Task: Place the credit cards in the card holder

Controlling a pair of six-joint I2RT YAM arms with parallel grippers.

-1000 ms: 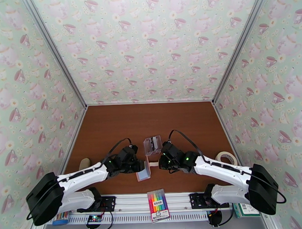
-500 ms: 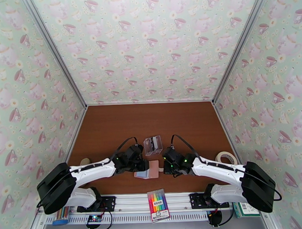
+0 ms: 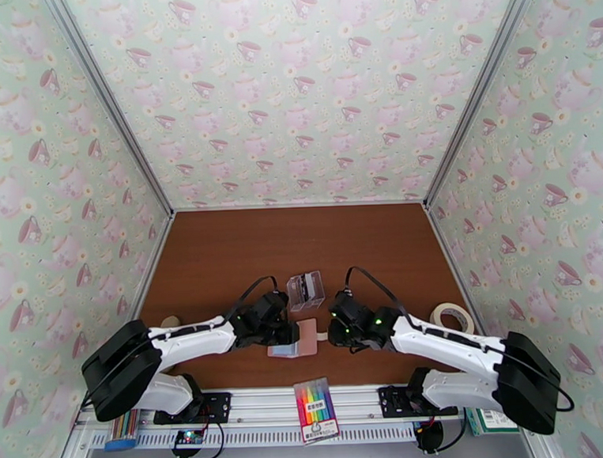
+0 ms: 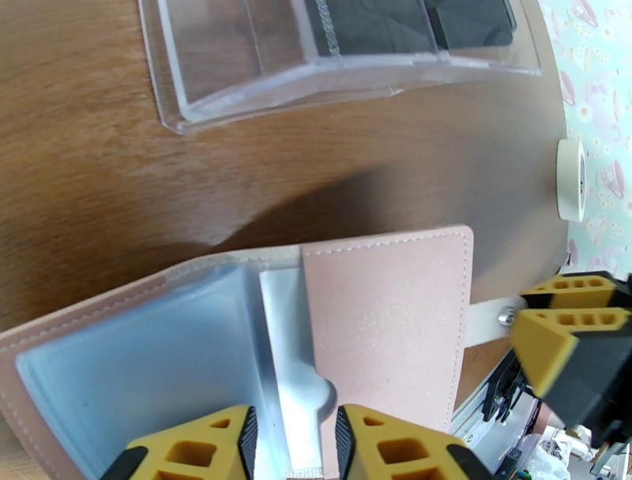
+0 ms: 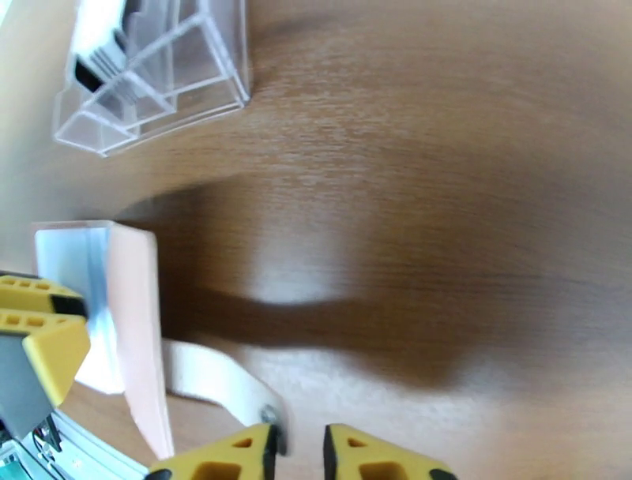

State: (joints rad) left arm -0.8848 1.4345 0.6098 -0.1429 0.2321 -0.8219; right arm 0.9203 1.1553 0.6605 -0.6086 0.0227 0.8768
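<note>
Two robot arms, the left arm (image 3: pixel 187 342) and the right arm (image 3: pixel 444 341); two grippers, the left gripper (image 4: pixel 291 442) and the right gripper (image 5: pixel 300 451), each with two yellow fingers (image 4: pixel 197 451); one pink wallet (image 4: pixel 383 316); one clear box (image 3: pixel 305 290); dark cards (image 4: pixel 371 24) inside it, too closely packed to count; one roll of tape (image 3: pixel 452 316); one pack of coloured pens (image 3: pixel 316 407); one table (image 3: pixel 302 242).

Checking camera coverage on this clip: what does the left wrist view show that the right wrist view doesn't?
Left wrist: the tape roll, and the card holder face-on, its inner leaf between the left pincer's open fingers. Right wrist: the open gap between the right pincer's fingertips, beside the snap tab. Both: card holder, snap tab, clear box, wooden table.
</note>
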